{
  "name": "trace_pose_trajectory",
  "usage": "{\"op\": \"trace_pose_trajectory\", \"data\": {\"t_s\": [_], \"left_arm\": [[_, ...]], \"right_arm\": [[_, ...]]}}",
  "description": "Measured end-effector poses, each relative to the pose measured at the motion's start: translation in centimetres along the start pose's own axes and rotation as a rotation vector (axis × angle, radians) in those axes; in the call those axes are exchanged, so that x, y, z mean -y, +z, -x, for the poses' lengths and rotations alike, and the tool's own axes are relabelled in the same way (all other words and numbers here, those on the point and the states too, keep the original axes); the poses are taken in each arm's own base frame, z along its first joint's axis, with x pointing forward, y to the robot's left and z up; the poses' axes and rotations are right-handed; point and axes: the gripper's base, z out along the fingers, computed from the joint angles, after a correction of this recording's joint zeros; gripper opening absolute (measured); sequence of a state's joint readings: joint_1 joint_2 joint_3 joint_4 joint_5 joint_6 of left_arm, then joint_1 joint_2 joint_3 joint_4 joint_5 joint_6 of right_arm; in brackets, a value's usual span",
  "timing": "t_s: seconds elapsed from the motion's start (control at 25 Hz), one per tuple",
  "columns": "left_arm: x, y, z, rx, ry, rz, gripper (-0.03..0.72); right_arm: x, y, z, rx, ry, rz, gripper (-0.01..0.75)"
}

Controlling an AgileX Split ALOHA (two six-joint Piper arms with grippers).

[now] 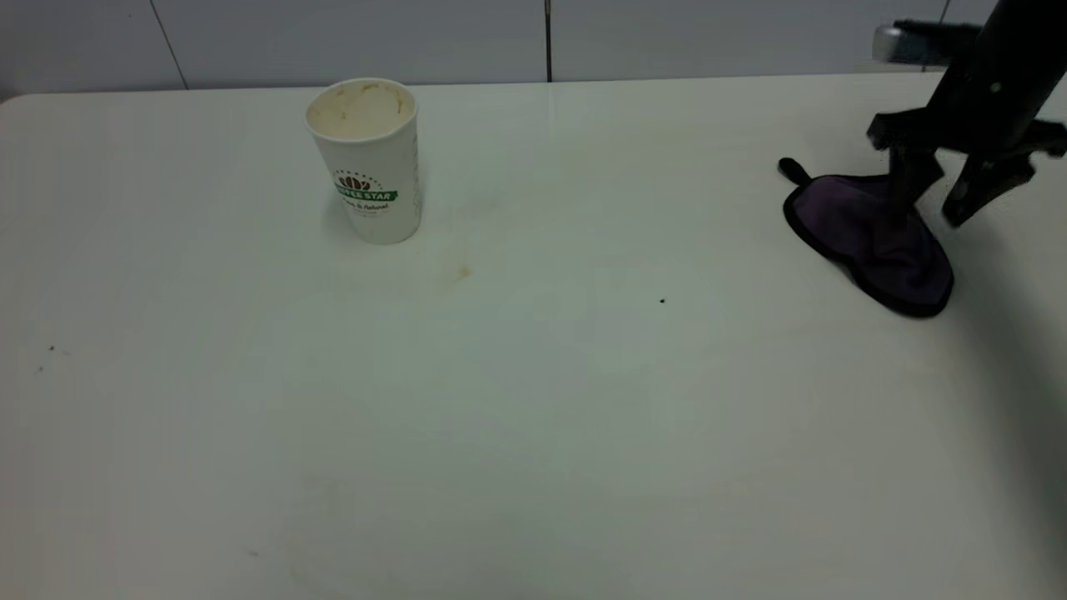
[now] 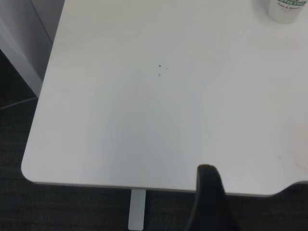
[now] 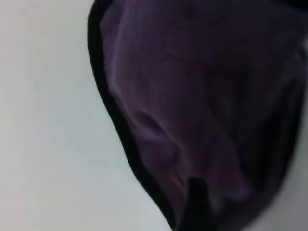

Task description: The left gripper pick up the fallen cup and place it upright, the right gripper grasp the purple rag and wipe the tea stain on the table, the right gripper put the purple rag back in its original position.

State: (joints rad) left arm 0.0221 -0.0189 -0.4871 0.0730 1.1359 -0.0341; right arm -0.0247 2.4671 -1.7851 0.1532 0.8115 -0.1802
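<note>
Purple plush rag [image 1: 867, 237] with black edging lies under the right pincer [image 1: 934, 200], whose spread jaws could snag and drag it while lifting away.

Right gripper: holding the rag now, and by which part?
Nothing is held. The right gripper stands open over the purple rag, one finger above its middle, the other off its far edge.
</note>
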Motion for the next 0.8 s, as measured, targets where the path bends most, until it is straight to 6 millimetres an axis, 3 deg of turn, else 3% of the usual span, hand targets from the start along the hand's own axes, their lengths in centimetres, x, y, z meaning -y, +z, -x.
{"op": "trace_pose_trajectory", "data": {"t_s": [0.08,0.24,0.48,0.56,0.68,0.8], "left_arm": [[0.0,0.0,0.0,0.0,0.0,0.0,0.545],[0.0,0.0,0.0,0.0,0.0,0.0,0.545],[0.0,0.0,0.0,0.0,0.0,0.0,0.545],[0.0,0.0,0.0,0.0,0.0,0.0,0.545],[0.0,0.0,0.0,0.0,0.0,0.0,0.545],[0.0,0.0,0.0,0.0,0.0,0.0,0.545]], "right_arm": [[-0.1,-3.5,0.3,0.003,-0.025,-0.019,0.706],[-0.9,-11.7,0.1,0.012,-0.05,-0.028,0.727],[-2.6,-24.4,-2.7,0.122,-0.08,-0.059,0.728],[-3.5,-28.7,-4.6,0.202,-0.092,-0.064,0.728],[-5.0,-33.7,-8.6,0.297,-0.119,-0.064,0.728],[-6.2,-36.3,-13.8,0.339,-0.135,-0.054,0.728]]}}
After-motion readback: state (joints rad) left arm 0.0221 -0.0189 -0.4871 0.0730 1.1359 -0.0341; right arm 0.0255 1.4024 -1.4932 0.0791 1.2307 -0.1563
